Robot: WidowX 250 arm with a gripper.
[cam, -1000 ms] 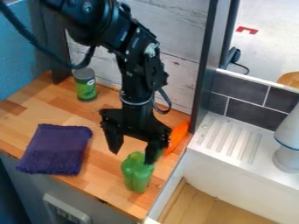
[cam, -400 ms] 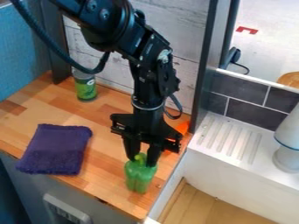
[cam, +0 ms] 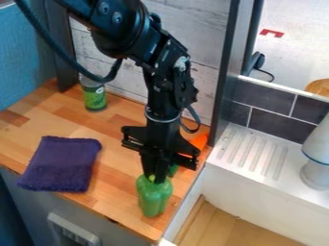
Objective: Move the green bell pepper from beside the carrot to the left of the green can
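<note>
On the wooden counter (cam: pixel 122 129), near the sink-side edge, the black arm (cam: pixel 166 55), cropped above, has its gripper (cam: pixel 155 178) pinching the green pepper's (cam: pixel 154 198) largely hidden stem; orange object (cam: pixel 200 141) behind, partly covered, form unclear.

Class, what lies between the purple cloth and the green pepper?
Bare wooden counter lies between the cloth and the pepper, as the camera view shows.
</note>
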